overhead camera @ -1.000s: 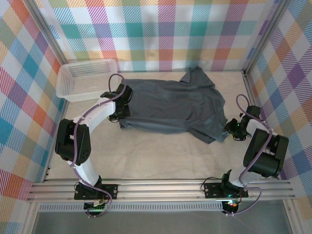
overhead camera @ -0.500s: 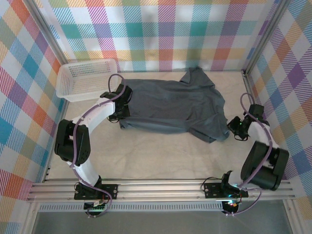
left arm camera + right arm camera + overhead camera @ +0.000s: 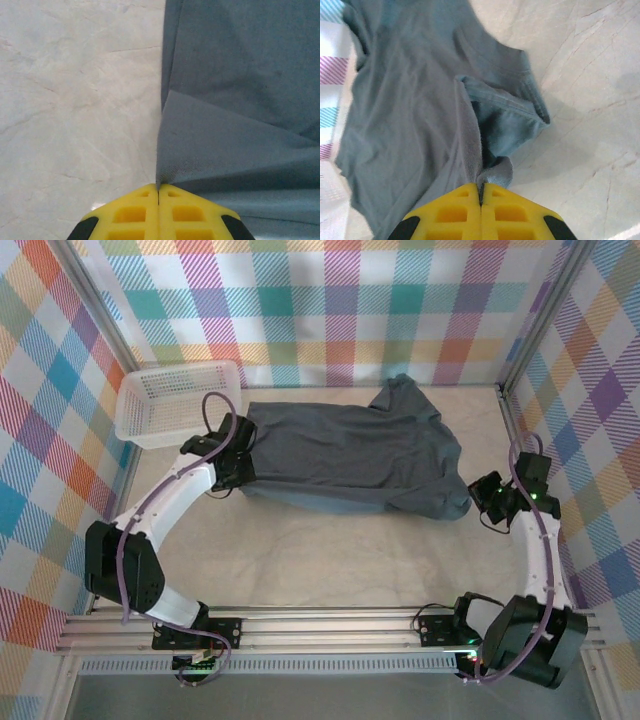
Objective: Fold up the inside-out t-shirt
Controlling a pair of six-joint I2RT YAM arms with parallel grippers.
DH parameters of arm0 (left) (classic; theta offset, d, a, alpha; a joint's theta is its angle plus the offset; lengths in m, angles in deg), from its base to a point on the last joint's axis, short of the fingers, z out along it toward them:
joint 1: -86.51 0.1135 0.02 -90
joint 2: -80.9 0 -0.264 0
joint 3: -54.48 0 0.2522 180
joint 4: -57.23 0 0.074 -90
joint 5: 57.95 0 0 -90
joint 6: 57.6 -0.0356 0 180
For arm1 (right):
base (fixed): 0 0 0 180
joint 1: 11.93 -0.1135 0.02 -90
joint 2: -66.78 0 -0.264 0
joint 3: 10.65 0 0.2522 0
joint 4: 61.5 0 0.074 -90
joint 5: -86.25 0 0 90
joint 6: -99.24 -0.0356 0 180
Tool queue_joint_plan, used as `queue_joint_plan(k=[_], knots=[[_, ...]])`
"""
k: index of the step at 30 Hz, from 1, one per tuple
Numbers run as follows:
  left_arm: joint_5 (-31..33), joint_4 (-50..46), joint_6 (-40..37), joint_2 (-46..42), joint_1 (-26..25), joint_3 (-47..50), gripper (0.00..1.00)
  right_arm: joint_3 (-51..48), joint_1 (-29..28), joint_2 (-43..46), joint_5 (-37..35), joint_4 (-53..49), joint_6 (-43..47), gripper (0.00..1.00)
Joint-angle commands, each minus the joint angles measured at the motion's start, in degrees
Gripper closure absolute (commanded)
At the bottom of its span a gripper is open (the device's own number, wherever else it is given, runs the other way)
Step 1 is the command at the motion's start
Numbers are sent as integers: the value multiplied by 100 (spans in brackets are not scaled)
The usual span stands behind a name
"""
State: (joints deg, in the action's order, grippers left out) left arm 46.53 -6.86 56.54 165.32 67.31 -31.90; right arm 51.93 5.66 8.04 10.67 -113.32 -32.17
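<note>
High overview, two close wrist views, t-shirt (image 3: 350, 460) shared

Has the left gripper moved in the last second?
Yes. The left gripper, shut on the t-shirt, has shifted left; its wrist now sits in front of the white basket.

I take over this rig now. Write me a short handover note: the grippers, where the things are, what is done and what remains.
Left gripper: shut, pinching the t-shirt at its left end, near the basket.
Right gripper: shut, pinching bunched cloth at the shirt's right end, beside a hemmed opening.
Shirt: spread between both grippers on the far half of the table, wrinkled.
Done: both ends gripped.
Left: no finished fold shows; all the folding remains.
</note>
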Motion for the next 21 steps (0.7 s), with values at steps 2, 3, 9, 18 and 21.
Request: queue_joint_plan(k=[2,3,9,18,21], knots=[[-261,36,-526,-929,136,-1007,100,1692,-152,452,-109,-457,-723,100],[-380,154,-640,-1027,136,-1377,100,2282,-159,379,-146,-471,-822,100],[-926,40,-910,-552,277,-4120,100,5333,-175,-454,-469,96,-1495,100],[-862,-214,-546,-258,565,-6370,100,8312,-176,-1622,-1111,13,-1337,100],[-749,-48,-613,-483,610,-6379,100,8848,-174,-1776,-1204,117,-1242,100]])
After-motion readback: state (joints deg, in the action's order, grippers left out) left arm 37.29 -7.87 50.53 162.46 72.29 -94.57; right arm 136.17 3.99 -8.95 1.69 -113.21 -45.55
